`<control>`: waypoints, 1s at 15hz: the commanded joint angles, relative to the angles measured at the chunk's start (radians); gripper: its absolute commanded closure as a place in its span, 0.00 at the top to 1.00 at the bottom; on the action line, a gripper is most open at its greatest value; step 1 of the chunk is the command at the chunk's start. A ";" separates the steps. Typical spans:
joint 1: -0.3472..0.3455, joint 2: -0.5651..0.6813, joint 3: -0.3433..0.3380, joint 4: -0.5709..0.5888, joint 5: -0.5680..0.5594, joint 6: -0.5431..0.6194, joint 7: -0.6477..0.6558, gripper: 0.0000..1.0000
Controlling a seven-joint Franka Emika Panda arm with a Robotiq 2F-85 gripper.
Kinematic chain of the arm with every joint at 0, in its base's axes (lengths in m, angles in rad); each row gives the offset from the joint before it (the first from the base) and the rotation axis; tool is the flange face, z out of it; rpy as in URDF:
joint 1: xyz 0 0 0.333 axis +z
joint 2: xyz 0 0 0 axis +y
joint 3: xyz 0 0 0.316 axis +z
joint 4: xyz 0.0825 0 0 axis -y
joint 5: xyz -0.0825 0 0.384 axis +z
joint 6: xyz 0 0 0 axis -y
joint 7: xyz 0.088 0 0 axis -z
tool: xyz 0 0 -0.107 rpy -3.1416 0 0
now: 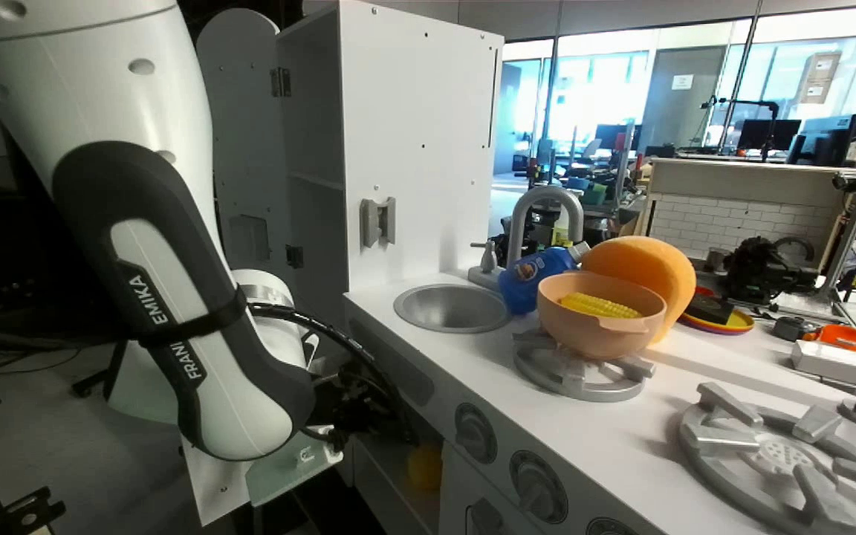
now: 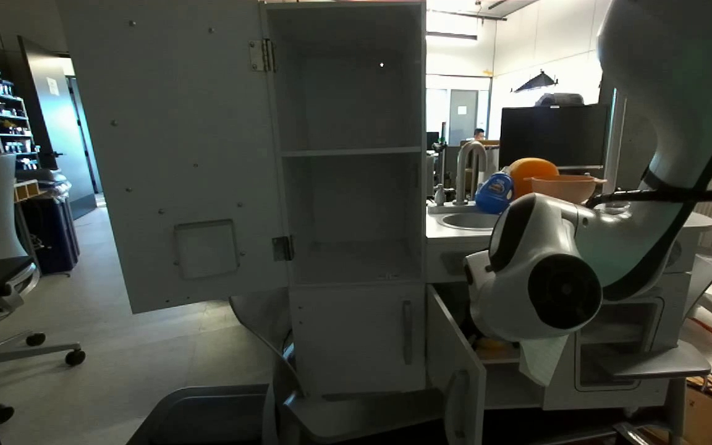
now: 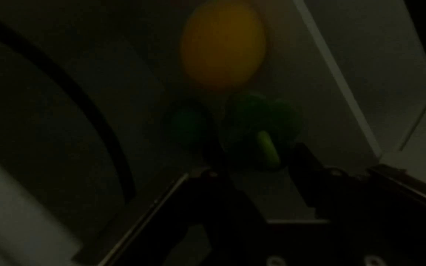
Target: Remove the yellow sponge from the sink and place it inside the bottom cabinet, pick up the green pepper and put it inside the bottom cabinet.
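Within the bottom cabinet [image 2: 512,388], as far as the dark wrist view let me judge, was the green bell pepper [image 3: 259,114], its pale stem [image 3: 268,149] aimed toward five o'clock; whether it rested on anything could not be told. The Robotiq gripper [image 3: 256,152] appeared to have its fingers clamped on the pepper, one at its eight o'clock and one at its four. At eleven o'clock from it sat the yellow sponge [image 3: 223,46], just beside, any contact lost in the gloom. Most likely a toy, the pepper should be light, fairly firm and hard to damage, but its rounded sides could roll or slide, so a hold across the widest lobes looked surer than a pinch on the stem. Neither exterior view showed the pepper, though both caught some of the sponge's yellow. The wrist view alone gave a teal shape [image 3: 186,125] at nine o'clock of the pepper, too dim to name. In an exterior view the cabinet door [image 2: 455,371] stood swung out toward five o'clock. In an exterior view a corn cob [image 1: 600,305] lay in a peach-coloured bowl [image 1: 584,331], with the sink [image 1: 452,308] at nine o'clock from the bowl; only there could the cob be seen.
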 commanded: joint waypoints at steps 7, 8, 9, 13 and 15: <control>0.059 0.213 -0.066 0.297 0.000 -0.005 -0.008 0.22; 0.056 0.230 -0.066 0.322 0.000 -0.005 -0.012 0.22; 0.052 0.249 -0.064 0.348 0.000 -0.006 -0.020 0.22; 0.052 0.309 -0.069 0.441 0.011 -0.004 -0.039 0.22; 0.018 0.331 -0.027 0.471 0.009 -0.024 -0.090 0.22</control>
